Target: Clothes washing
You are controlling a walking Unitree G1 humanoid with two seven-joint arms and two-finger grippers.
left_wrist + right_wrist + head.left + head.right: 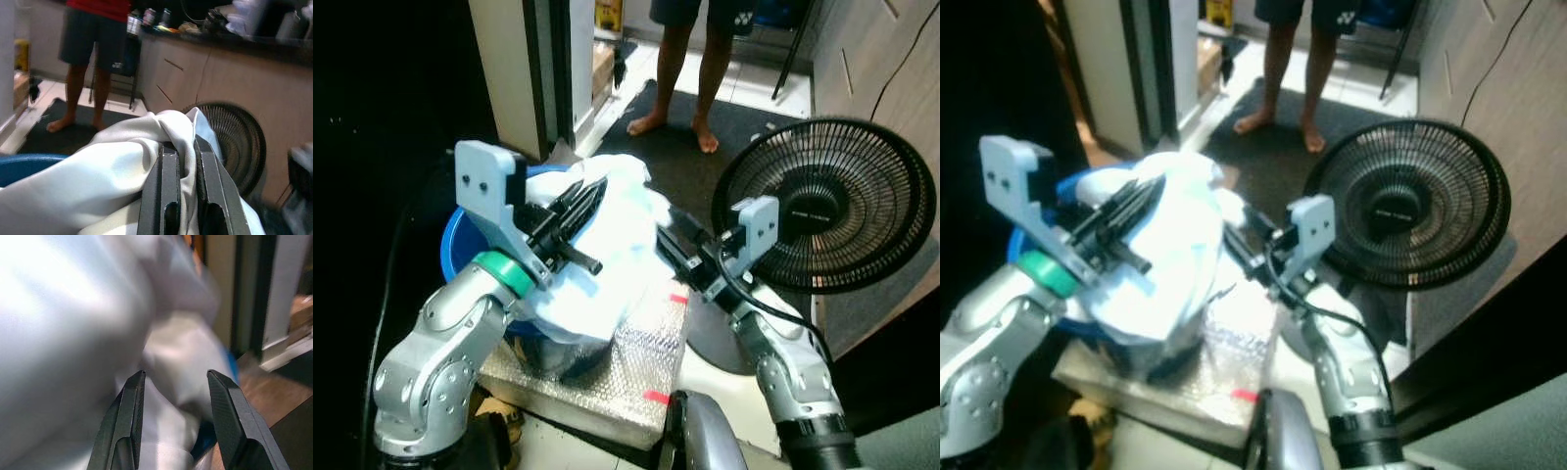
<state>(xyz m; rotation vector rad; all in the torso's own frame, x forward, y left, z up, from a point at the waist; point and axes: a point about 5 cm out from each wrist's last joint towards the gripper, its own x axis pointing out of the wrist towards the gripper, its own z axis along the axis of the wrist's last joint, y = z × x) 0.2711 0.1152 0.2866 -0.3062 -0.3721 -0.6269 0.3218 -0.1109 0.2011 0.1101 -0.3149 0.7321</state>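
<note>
A pale white cloth (607,255) is bunched up over a blue basin (460,245) that stands on a silver padded box (626,372). My left gripper (578,211) is shut on a fold at the top of the white cloth (122,166), with fabric pinched between its black fingers (164,191). My right gripper (666,245) is open at the cloth's right side, close to the cloth (73,333); its fingers (129,416) are spread with nothing clamped between them.
A black floor fan (827,206) stands close at the right, behind my right arm. A barefoot person (690,69) stands on a dark mat beyond the basin. A pale door frame (524,69) rises at the left. Wooden cabinets run along the right.
</note>
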